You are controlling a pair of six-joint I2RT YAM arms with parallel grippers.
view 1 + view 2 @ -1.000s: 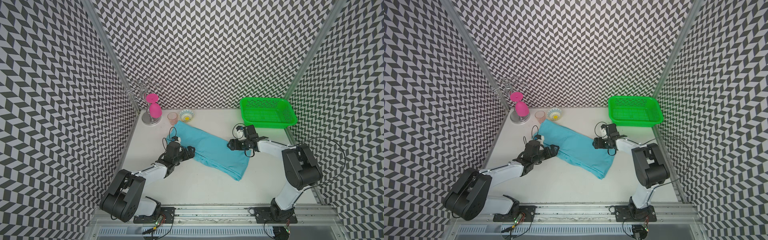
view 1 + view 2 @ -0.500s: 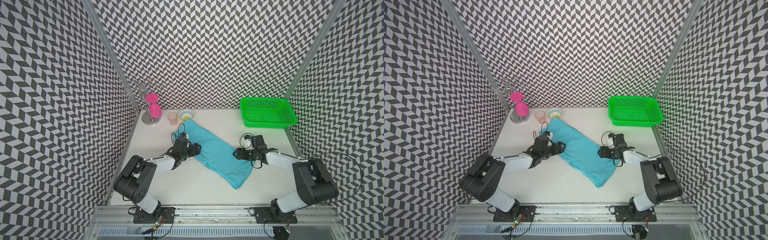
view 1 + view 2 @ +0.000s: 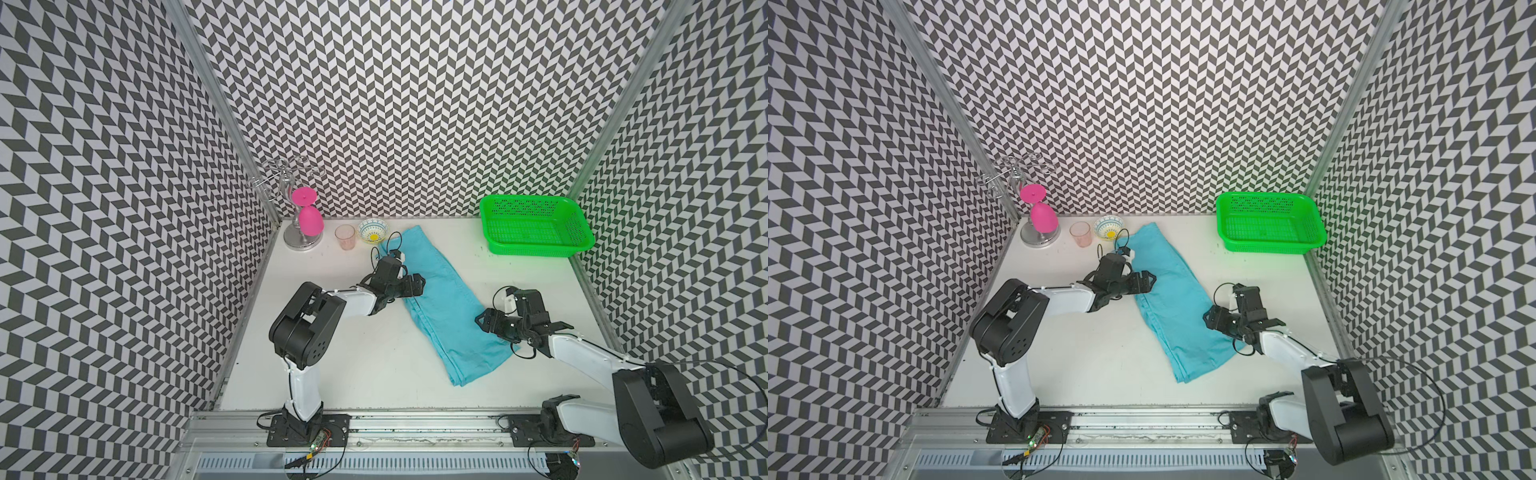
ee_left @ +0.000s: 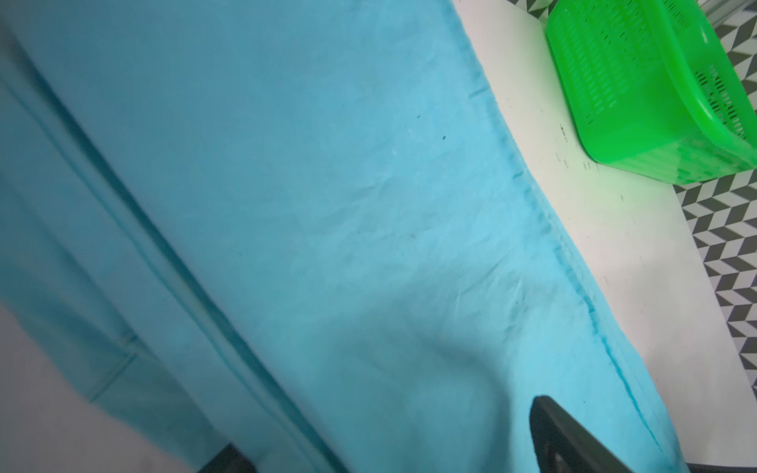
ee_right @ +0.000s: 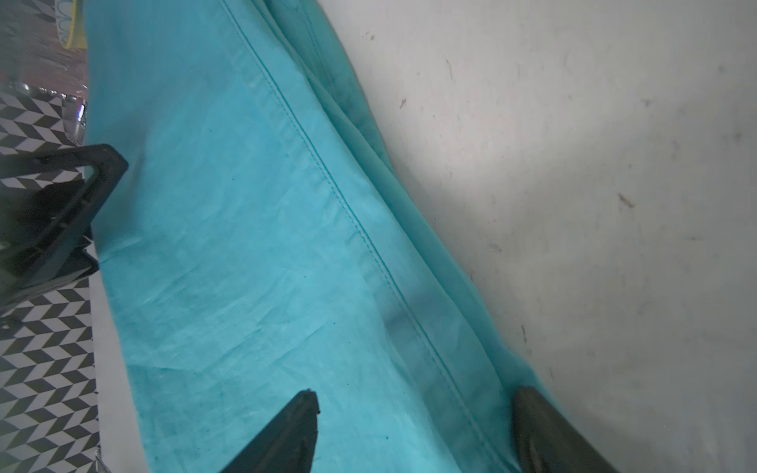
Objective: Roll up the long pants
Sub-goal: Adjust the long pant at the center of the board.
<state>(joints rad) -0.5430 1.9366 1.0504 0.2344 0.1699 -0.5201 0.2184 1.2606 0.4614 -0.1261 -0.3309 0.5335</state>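
Note:
The long pants [image 3: 440, 299] [image 3: 1171, 299] are a turquoise strip of cloth lying flat and slanted, from the back middle of the white table toward the front right. My left gripper [image 3: 417, 285] [image 3: 1147, 282] is at their left edge, near the far end. It is open, and its dark fingers stand wide apart over the cloth [image 4: 307, 204] in the left wrist view. My right gripper [image 3: 484, 326] [image 3: 1210, 320] sits at the right edge nearer the front end. It is also open [image 5: 413, 409], with a stitched seam of the pants [image 5: 245, 245] between its fingers.
A green basket [image 3: 536, 249] [image 3: 1271, 245] [image 4: 655, 155] stands at the back right. At the back left stand a metal glass rack with a pink glass [image 3: 309, 218], a pink cup [image 3: 345, 237] and a small patterned bowl [image 3: 374, 230] next to the pants' far end. Patterned walls close three sides.
The pants have swung to lie more front-to-back, with their far end shifted right. My left gripper has moved right and farther back. My right gripper has moved toward the front.

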